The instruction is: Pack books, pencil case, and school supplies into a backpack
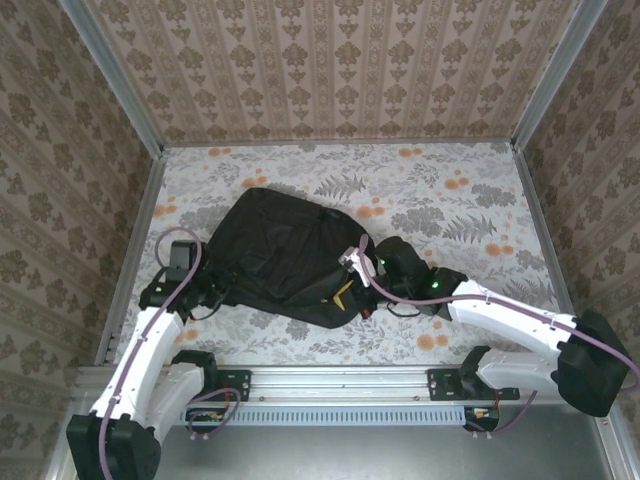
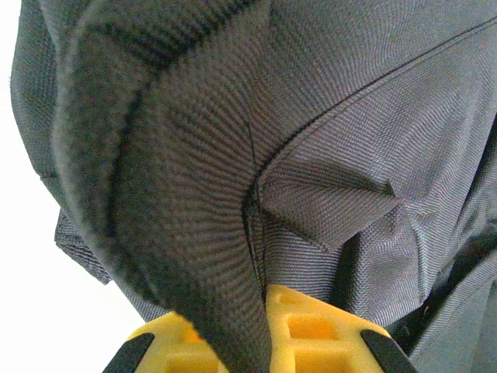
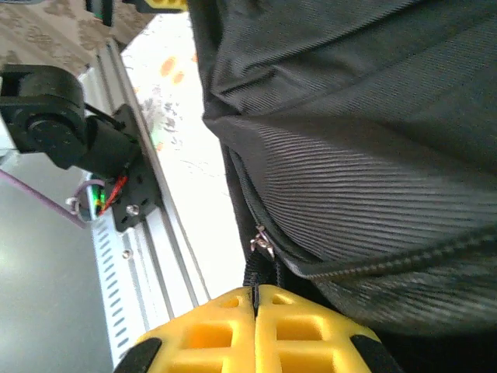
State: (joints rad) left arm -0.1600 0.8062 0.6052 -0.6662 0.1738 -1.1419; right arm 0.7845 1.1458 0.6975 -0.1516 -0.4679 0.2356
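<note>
The backpack [image 1: 285, 250] lay near the middle of the flowered table [image 1: 450, 200], its long side running from 10 o'clock to 4 o'clock in the overhead view. It was black, of coarse woven cloth with a fine ribbed pattern, thick padded edges and stitched seams, and it sagged into soft folds.

The left gripper [image 2: 245, 330] was at the bag's 8 o'clock edge, its yellow jaws closed tight on a thick padded fold of the cloth. The right gripper [image 3: 255, 311] was at the 4 o'clock corner with its jaws pressed fully together. It seemed to pinch a thin black tab just under the small metal zip pull [image 3: 262, 242], though the view there was too dark to be sure.

Such a bag would probably handle as limp and light. It would give way and slide when pulled at one point only. The better places to hold were likely the padded edge, the straps or the zip tab, with one side kept steady while the other pulled.
</note>
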